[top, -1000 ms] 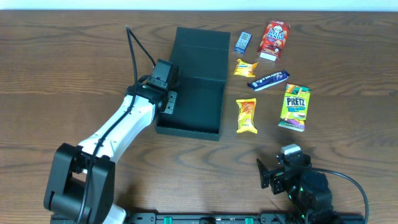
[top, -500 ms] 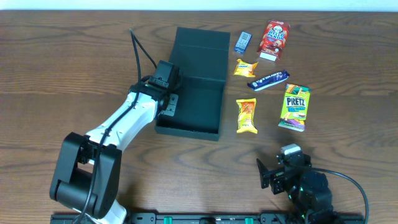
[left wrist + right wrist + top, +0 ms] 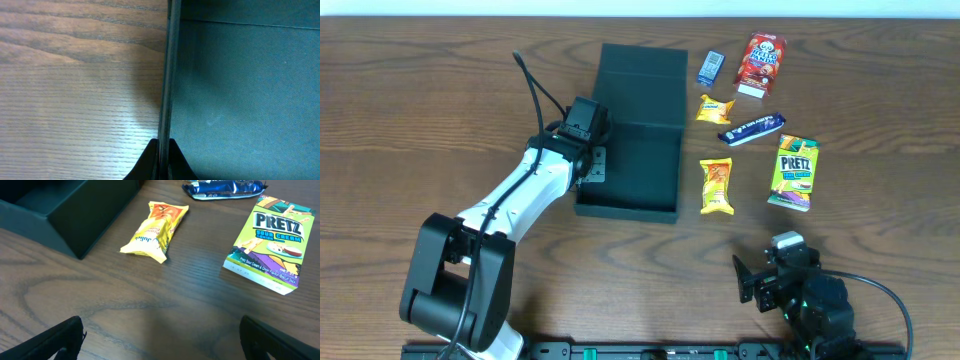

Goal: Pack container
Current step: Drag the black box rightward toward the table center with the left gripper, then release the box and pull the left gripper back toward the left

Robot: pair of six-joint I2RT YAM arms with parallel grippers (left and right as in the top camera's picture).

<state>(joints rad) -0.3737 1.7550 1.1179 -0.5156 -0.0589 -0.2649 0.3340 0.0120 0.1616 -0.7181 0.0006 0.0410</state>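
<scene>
The black container [image 3: 640, 170] lies open at the table's middle, its flap lid lying flat behind it. My left gripper [image 3: 592, 163] is shut on the container's left wall. In the left wrist view the thin wall [image 3: 169, 75] runs up from between the fingers of the left gripper [image 3: 162, 161], with the container's floor [image 3: 240, 100] to the right and bare wood to the left. My right gripper [image 3: 760, 283] rests near the front edge. In its wrist view the right gripper [image 3: 162, 342] is open with only table between the fingers.
Snacks lie right of the container: a yellow packet [image 3: 716, 186] [image 3: 155, 224], a green Pretz box [image 3: 793, 172] [image 3: 270, 242], a blue bar [image 3: 752, 128] [image 3: 222, 187], a small yellow packet [image 3: 714, 108], a small blue box [image 3: 710, 67] and a red box [image 3: 761, 63].
My left gripper closed on the container's left wall, and the container's near end slid slightly to the right. The right arm stayed still.
</scene>
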